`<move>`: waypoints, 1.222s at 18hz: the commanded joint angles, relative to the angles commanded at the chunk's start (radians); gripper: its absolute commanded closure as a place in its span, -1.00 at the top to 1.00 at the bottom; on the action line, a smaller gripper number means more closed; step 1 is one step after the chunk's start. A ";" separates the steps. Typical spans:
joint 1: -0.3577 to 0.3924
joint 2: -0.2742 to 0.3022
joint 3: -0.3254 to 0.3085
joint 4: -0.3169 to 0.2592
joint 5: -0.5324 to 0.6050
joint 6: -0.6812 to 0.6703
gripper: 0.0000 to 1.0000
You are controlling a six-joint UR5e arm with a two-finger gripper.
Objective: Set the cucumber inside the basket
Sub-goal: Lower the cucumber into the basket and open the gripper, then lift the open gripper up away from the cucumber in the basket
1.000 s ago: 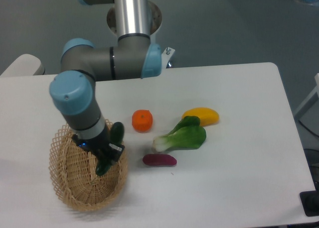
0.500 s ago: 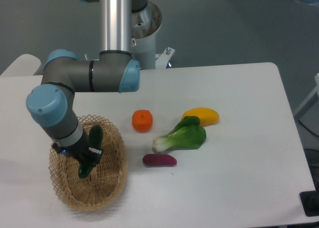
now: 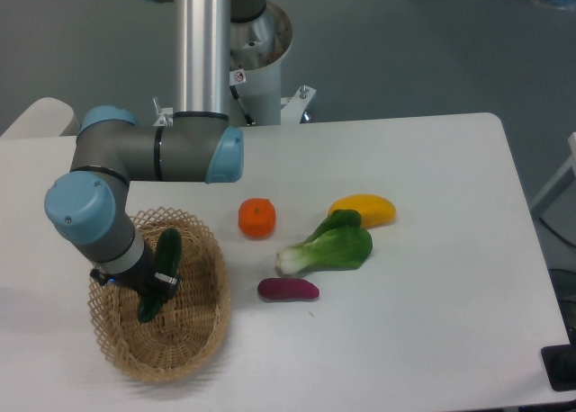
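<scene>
The dark green cucumber [image 3: 160,273] is held in my gripper [image 3: 144,284], tilted, with its upper end at the basket's far rim and its lower end over the basket's inside. The gripper is shut on the cucumber's middle. The round tan wicker basket [image 3: 193,335] sits at the front left of the white table, right under the gripper. Whether the cucumber touches the basket floor cannot be told.
An orange fruit [image 3: 256,218], a yellow vegetable [image 3: 367,209], a leafy green vegetable with a white stem [image 3: 331,247] and a purple vegetable [image 3: 288,290] lie in the middle of the table. The arm's base column [image 3: 205,43] stands at the back.
My gripper has carried the cucumber leftward from the basket's right rim to over the basket's inside. In the last half second it moved only slightly left.
</scene>
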 joint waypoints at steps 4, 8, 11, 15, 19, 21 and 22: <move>-0.002 -0.002 0.015 0.000 0.078 0.014 1.00; 0.000 0.003 0.055 0.015 0.077 0.017 1.00; 0.021 -0.003 0.107 0.018 0.078 0.029 1.00; 0.064 0.008 0.135 0.017 0.078 0.233 1.00; 0.136 0.035 0.133 0.017 0.081 0.434 1.00; 0.185 0.052 0.133 0.011 0.078 0.552 1.00; 0.207 0.061 0.130 0.008 0.077 0.613 1.00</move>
